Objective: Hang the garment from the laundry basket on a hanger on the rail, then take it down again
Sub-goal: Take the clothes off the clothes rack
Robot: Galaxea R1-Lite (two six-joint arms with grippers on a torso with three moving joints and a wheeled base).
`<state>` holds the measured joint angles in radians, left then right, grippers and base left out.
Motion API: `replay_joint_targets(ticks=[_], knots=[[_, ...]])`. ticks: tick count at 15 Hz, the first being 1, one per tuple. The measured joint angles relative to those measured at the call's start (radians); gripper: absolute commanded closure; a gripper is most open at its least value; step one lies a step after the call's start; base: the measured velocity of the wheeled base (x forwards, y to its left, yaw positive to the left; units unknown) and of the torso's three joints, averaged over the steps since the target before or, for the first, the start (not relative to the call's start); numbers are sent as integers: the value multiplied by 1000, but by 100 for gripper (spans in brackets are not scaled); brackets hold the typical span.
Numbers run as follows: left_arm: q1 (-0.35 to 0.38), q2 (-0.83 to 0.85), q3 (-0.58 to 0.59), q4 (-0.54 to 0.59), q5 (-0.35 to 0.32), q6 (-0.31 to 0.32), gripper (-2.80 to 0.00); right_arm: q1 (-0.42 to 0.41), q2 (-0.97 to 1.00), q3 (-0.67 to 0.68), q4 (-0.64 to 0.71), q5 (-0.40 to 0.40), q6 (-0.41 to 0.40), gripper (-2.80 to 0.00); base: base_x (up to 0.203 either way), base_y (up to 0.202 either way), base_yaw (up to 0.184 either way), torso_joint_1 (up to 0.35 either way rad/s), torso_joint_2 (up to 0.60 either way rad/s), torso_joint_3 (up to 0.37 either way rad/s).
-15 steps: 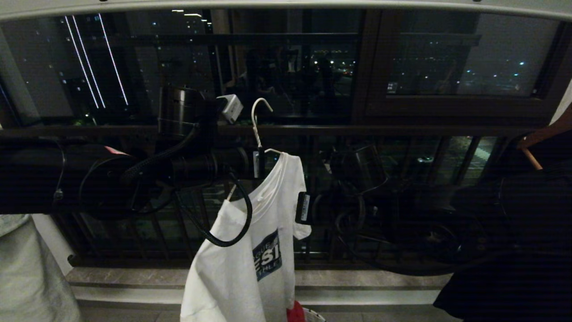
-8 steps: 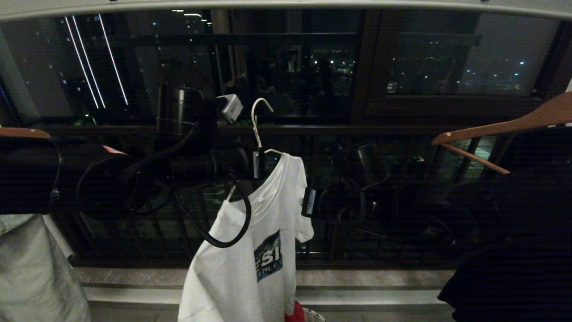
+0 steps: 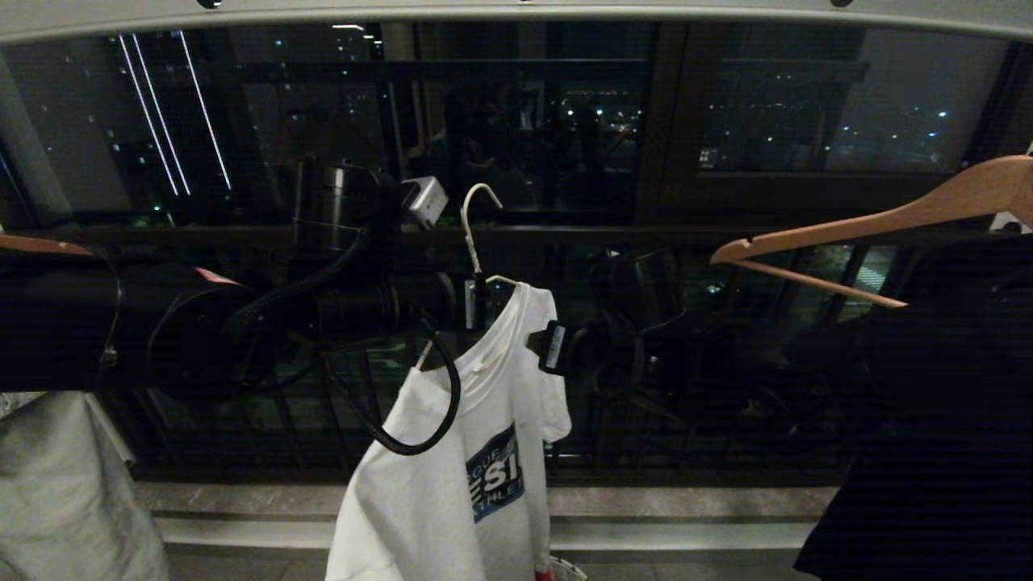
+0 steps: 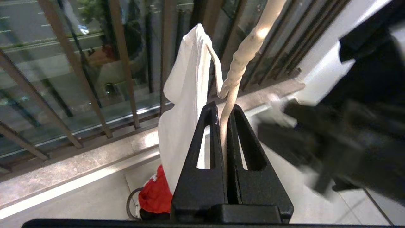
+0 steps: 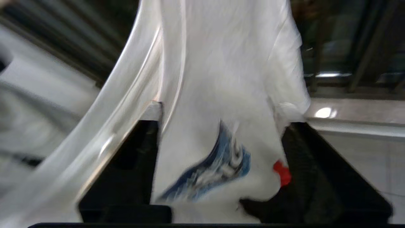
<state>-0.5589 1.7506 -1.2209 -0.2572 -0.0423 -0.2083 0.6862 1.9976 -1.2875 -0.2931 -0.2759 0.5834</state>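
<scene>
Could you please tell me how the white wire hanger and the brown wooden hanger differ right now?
The white wire hanger is thin with a twisted neck; the brown wooden hanger is thick and flat. The wire hanger carries the white T-shirt and is pinched by the left gripper, its hook free in the air; no gripper holds the wooden hanger. Both sit below the rail.

black arms point(image 3: 161, 323) – looped cable point(image 3: 420, 403), slotted black fingers point(image 4: 205, 148).
</scene>
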Motion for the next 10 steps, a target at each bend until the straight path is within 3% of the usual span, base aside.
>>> replay_joint_targets(ticks=[2,10], knots=[[-4,0,1,0,0,0,0,-8,29,-23,-19,-47,-1,-280,0,0,0,0,0,0],[-35,-4,10,1,1,-4,0,-20,56,-33,-54,-52,-2,-280,0,0,0,0,0,0]])
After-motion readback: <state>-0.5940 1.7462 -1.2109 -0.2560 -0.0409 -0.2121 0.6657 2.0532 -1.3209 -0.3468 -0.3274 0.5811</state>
